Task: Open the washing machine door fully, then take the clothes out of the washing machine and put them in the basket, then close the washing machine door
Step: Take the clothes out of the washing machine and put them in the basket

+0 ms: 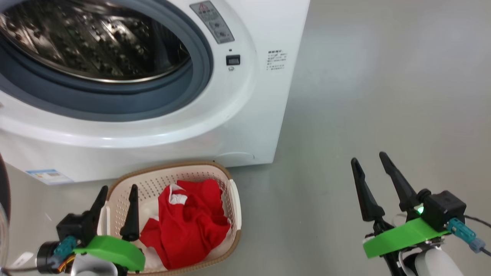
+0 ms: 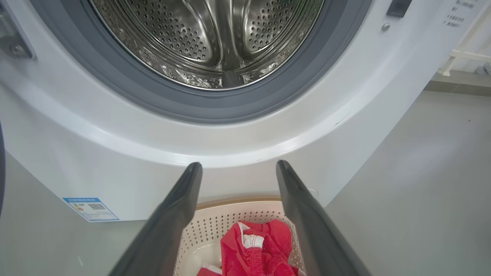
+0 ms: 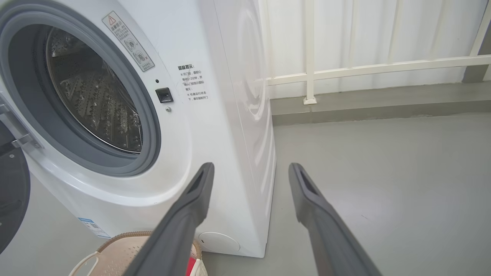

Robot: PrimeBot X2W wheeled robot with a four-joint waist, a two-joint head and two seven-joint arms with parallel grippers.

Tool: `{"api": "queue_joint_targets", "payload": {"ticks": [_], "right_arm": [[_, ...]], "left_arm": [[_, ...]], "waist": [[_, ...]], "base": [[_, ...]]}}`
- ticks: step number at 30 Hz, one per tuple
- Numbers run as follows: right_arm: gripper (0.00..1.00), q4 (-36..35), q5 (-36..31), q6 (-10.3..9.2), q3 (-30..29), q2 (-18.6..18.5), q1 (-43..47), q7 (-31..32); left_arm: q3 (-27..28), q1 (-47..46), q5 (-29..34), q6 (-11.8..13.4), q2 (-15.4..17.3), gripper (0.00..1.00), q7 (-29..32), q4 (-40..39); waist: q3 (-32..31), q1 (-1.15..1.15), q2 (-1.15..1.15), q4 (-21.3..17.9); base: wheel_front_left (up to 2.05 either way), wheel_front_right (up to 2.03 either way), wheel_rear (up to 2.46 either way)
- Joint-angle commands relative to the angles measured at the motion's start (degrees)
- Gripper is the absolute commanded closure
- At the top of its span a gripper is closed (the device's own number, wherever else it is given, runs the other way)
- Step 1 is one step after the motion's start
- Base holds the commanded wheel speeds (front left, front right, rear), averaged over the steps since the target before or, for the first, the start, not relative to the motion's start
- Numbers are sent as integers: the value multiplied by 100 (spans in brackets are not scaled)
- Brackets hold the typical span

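The white washing machine [image 1: 238,115] stands with its steel drum [image 2: 215,38] showing no clothes inside. Its door [image 3: 11,191] is swung out to the left, and only its black rim shows. On the floor in front sits the cream basket [image 1: 228,180] holding the red and white clothes [image 1: 191,226]. My left gripper [image 1: 119,189] hangs open over the basket's left side with nothing between its fingers. In the left wrist view the left gripper [image 2: 239,165] points at the machine's front above the clothes [image 2: 261,249]. My right gripper [image 1: 368,158] is open over bare floor, right of the machine.
Grey floor [image 1: 383,96] stretches to the right of the machine. A white railing [image 3: 345,69] and a low kerb run along the back wall. A blue label sticker [image 2: 90,209] marks the machine's lower left front.
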Motion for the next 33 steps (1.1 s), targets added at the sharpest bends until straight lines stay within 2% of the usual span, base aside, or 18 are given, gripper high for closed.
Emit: {"api": "queue_joint_targets", "payload": {"ticks": [1, 16, 26, 33], "right_arm": [[0, -123, 46, 36, 108, -57, 81, -37], [0, -132, 74, 36, -4, -185, 641, -37], [0, -159, 69, 36, -52, -210, 874, -37], [0, -217, 60, 36, -109, -205, 917, -37]], "left_arm": [[219, 126, 63, -31, 82, 0, -29, -273], [511, 1219, 216, -31, -37, 0, -29, -1793], [664, 1911, 106, -30, -57, 0, -29, -2301], [681, 2020, -11, -7, -59, 0, -29, -2431]], "waist": [[-249, 0, 0, 26], [-875, 0, 0, -18], [-1093, 0, 0, -59], [-1064, 0, 0, -30]], "base": [[0, 0, 0], [0, 0, 0], [0, 0, 0], [0, 0, 0]]}}
